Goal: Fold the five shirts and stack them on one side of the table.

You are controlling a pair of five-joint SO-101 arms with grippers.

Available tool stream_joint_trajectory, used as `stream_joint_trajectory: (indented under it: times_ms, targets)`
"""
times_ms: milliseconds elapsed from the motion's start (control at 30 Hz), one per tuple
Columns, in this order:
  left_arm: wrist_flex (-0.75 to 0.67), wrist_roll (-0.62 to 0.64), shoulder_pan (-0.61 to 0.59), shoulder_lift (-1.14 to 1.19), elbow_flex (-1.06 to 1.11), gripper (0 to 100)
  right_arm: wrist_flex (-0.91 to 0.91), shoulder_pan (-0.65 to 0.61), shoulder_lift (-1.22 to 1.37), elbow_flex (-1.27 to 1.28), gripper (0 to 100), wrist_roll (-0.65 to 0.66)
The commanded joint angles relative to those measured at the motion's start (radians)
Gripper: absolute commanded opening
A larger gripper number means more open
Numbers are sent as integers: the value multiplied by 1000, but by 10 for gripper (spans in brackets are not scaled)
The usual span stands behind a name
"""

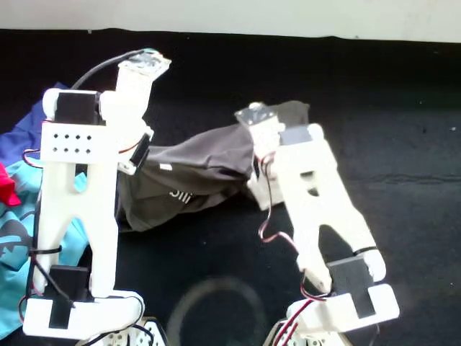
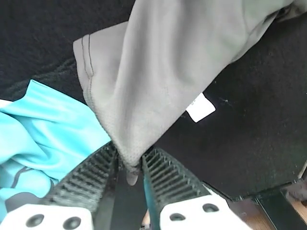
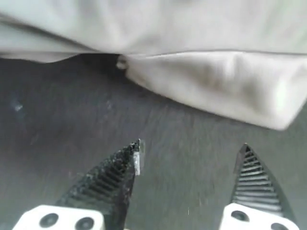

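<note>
A loose heap of unfolded garments lies at the left edge of the table. It holds a blue shirt toward the far side, a bit of red garment at the very edge, and a teal shirt running toward the near left corner.

Just beside that heap, the left gripper is pinched narrow on a hemmed corner of the grey shirt. The cloth is caught between its ribbed pads and pulls taut away from them. The grey shirt lies across the middle of the table between the two arms, bunched and creased, with a white label showing near one edge.

To the right, the right gripper hovers low over bare table. Its jaws are wide apart with nothing between them, and it faces a rolled edge of the same shirt just ahead.

The step in hand looks like spreading the grey shirt flat before the first fold. To do it well, the right claw should go for a true corner or hem rather than the thick roll in front of it, and bite as few layers as it can. Once both ends are held, an even pull apart would flatten the cloth. The left arm's pull should lead away from the teal shirt so the heap is not dragged along. A grab on the bulky roll would likely leave a lopsided, twisted panel.
</note>
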Motion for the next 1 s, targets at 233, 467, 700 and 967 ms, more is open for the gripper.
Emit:
stream_joint_trajectory:
  times_ms: [233, 467, 700, 967]
  targets:
    - [-25, 2, -110, -48, 1, 23, -524, 4, 44, 180, 296, 11]
    - [-25, 2, -136, -47, 2, 23, -478, 124, 257, 7, 0, 11]
    - [-34, 2, -128, -48, -12, 24, -234, 197, 93, -125, 6, 15]
    - [37, 8, -128, -50, -222, 22, -24, 202, -335, -127, 6, 18]
